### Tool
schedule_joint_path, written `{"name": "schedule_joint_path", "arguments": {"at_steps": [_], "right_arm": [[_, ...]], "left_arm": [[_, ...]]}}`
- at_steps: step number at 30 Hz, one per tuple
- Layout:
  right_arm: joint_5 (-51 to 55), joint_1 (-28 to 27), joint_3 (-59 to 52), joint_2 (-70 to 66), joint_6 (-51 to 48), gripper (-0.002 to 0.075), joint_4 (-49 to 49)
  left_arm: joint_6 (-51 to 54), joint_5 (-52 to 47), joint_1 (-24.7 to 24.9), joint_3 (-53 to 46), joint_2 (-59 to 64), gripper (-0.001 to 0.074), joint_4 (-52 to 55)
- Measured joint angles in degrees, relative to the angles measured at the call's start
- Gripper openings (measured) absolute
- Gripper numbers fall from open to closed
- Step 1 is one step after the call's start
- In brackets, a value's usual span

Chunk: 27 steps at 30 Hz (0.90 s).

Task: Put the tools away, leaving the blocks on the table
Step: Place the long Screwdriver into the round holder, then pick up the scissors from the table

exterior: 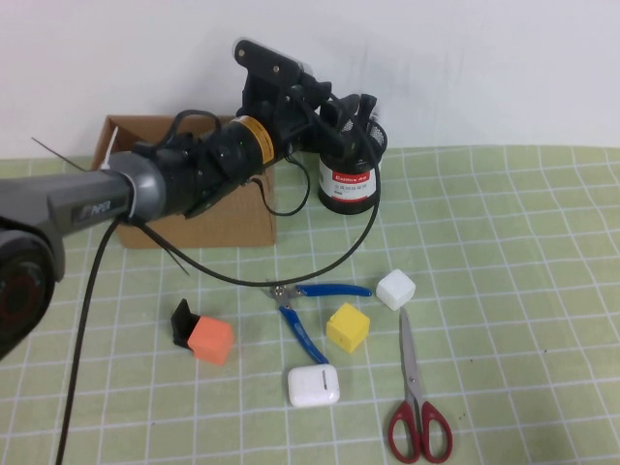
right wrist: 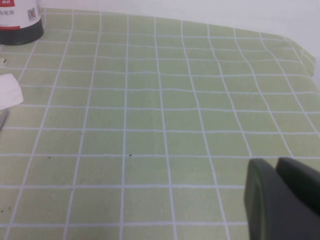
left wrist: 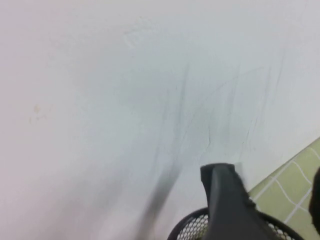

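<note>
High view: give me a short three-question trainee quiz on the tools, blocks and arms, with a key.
1. True or false: the blue-handled pliers lie on the green gridded mat.
2. Fill in: the ___ cube lies nearest the blade tip of the red-handled scissors.
3. Where is the left end effector? A. above the black mesh holder B. on the scissors C. beside the pliers

Key:
1. True.
2. White; the small white cube.
3. A. The right end effector shows only in its own wrist view, over bare mat.
</note>
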<state>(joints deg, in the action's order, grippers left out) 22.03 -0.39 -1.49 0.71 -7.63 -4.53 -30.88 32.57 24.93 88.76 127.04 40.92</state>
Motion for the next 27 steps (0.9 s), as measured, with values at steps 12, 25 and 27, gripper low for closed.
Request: {"name": "schedule_joint_path", "arguments": {"at_steps": [12,25,27], "right_arm": [[0.0,0.0,0.0,0.0,0.0,-0.0011,0.0],[0.0,0.0,0.0,0.0,0.0,-0.0011,0.0],[0.0,0.0,0.0,0.0,0.0,-0.0011,0.0]], "left_arm": [[-3.37,-34.42,1.8,-8.74,-22.33,0.0062,-0.19],[-4.09,-50.57,1.8,-37.81,-61.13,-0.0001,-6.38],[-4.23,-51.67,1.8,-42.28,-66.67,-0.0001,-7.78]]}}
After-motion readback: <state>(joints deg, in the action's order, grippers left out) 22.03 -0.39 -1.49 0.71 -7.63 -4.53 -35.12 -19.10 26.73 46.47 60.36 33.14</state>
